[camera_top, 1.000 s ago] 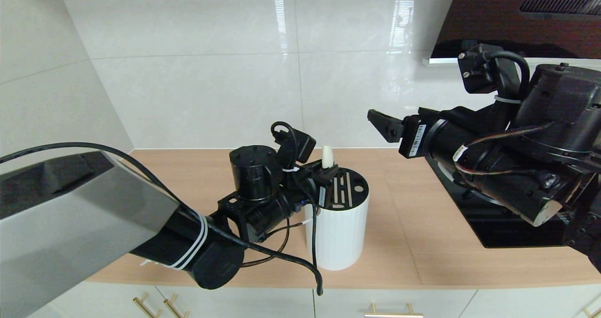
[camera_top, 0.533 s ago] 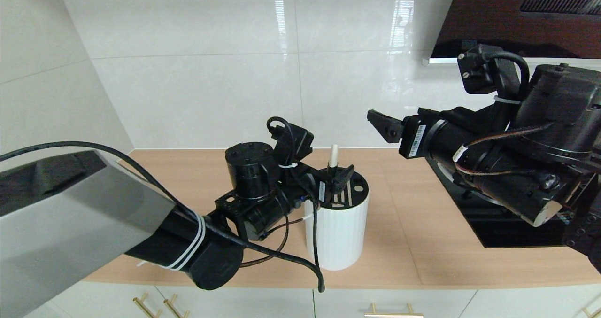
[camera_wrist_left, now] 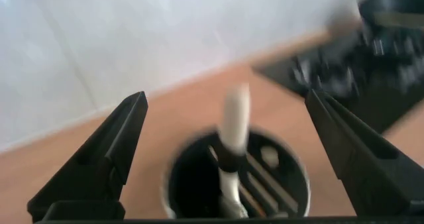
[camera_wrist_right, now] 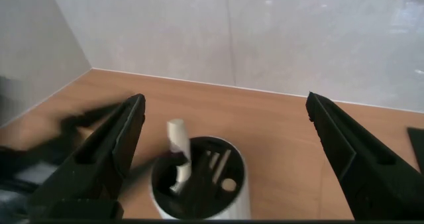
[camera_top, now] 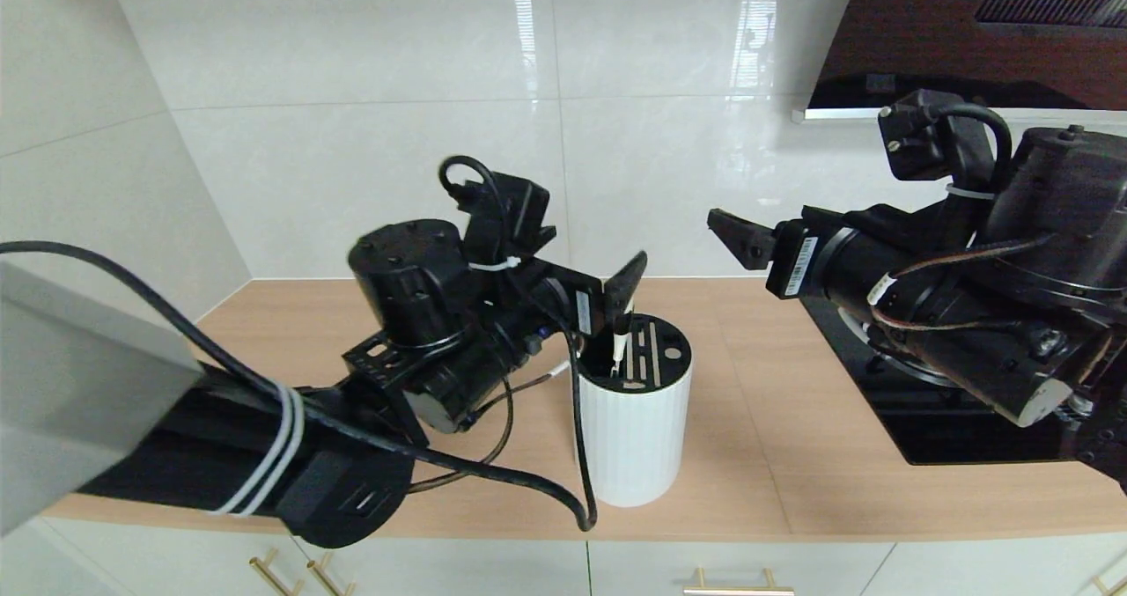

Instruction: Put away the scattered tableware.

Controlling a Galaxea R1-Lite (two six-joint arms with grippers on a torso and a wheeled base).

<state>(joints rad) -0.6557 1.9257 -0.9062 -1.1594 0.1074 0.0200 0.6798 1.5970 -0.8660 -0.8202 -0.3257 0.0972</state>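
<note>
A white ribbed utensil holder point(camera_top: 634, 429) with a black slotted top stands near the counter's front edge. A white-handled utensil point(camera_top: 619, 347) stands upright in one of its slots, free of any grip. My left gripper point(camera_top: 622, 290) hovers just above the holder, open. In the left wrist view its fingers point(camera_wrist_left: 106, 158) spread wide on either side of the utensil point(camera_wrist_left: 233, 128) and the holder point(camera_wrist_left: 192, 184). My right gripper point(camera_top: 732, 233) hangs open in the air, up and to the right of the holder. Through it I see the holder point(camera_wrist_right: 232, 197) and the handle point(camera_wrist_right: 177, 144).
The wooden counter point(camera_top: 748, 455) runs to a white tiled wall. A black cooktop point(camera_top: 924, 420) is set into it on the right, below a dark range hood point(camera_top: 968, 33). Bare counter lies left of and behind the holder.
My left gripper opened and let go of the white-handled utensil, which stayed standing in its slot. The left arm then rose and drew back. The right arm shifted slightly right.
</note>
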